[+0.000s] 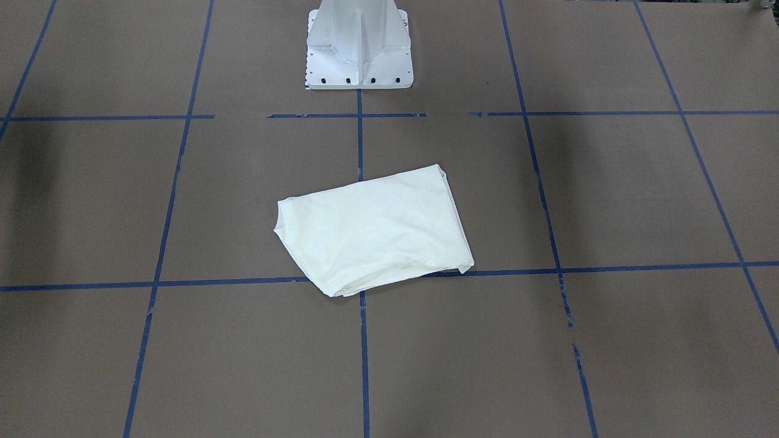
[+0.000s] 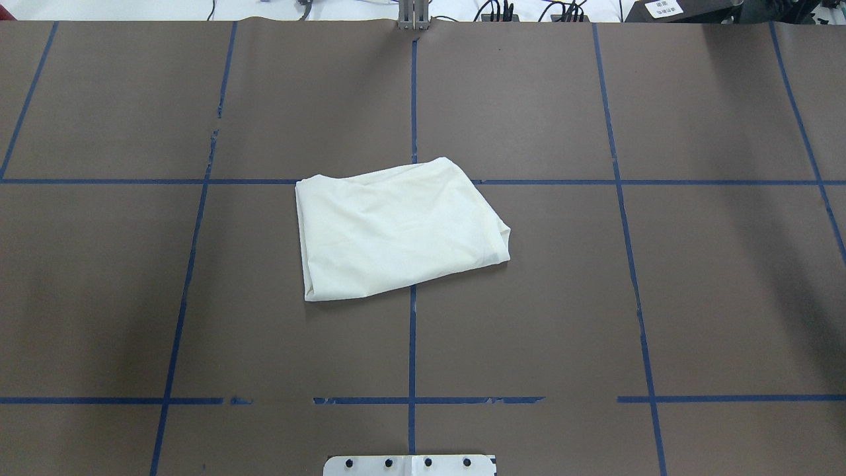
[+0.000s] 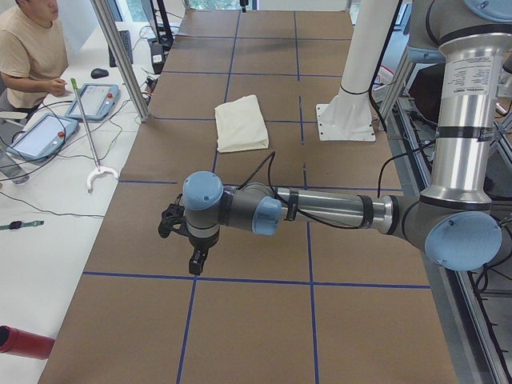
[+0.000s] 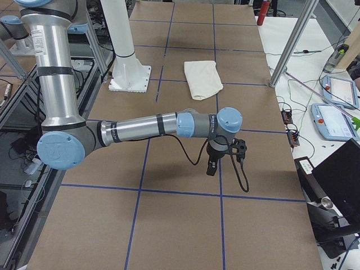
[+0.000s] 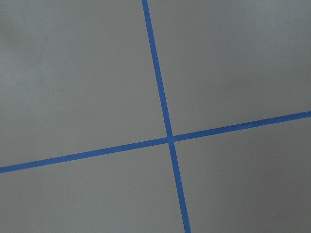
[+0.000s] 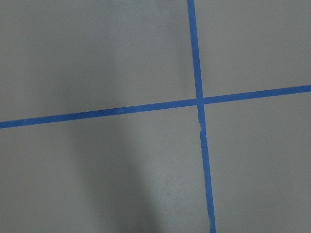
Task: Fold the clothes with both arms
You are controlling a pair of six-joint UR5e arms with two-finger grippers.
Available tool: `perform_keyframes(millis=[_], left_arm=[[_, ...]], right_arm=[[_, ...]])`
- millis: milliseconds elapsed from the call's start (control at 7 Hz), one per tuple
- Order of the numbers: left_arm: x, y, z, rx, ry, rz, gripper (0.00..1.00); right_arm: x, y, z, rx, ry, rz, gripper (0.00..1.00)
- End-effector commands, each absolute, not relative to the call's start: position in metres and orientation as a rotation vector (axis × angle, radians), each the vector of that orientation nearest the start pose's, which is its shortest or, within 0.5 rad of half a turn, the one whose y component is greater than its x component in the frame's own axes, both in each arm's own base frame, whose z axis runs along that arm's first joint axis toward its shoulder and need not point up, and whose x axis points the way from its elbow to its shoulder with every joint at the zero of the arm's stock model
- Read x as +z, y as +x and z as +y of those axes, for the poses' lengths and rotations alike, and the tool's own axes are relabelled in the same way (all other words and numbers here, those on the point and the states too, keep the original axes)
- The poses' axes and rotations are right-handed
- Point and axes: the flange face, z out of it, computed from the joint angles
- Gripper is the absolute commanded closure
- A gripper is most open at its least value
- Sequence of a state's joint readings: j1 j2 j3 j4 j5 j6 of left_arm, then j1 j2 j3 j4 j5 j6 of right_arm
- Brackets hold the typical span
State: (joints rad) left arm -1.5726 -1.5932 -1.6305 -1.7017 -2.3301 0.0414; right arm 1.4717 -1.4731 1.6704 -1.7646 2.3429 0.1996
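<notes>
The cream shirt (image 1: 374, 231) lies folded into a compact rectangle at the middle of the brown table; it also shows in the overhead view (image 2: 396, 228) and both side views (image 3: 242, 124) (image 4: 203, 79). Only its plain folded edges show; the print is hidden. My left gripper (image 3: 195, 261) hangs above the table far from the shirt, toward my left end. My right gripper (image 4: 211, 167) hangs over the table toward my right end. Both show only in side views, so I cannot tell whether they are open or shut. The wrist views show only table and blue tape.
The white pedestal base (image 1: 359, 48) stands behind the shirt. Blue tape lines (image 2: 412, 99) grid the table. An operator (image 3: 28, 48) sits at a side desk with tablets (image 3: 92, 100). Metal posts (image 3: 120, 56) (image 4: 289, 45) stand at the table's edges.
</notes>
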Motion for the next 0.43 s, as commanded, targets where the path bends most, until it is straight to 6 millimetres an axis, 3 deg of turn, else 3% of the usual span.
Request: perform_keyframes(millis=[0,286], left_arm=[[0.6006,-0.0655,-0.514,0.122,0.226,0.752,0.0],[0.5947,-0.0664,-0.5178,0.124,0.236,0.75,0.0]], right_arm=[[0.5869,0.0122,-0.5269,0.095,-0.121,-0.752,0.0],[0.5955,0.0143,-0.5171,0.098,-0.132,-0.745,0.0]])
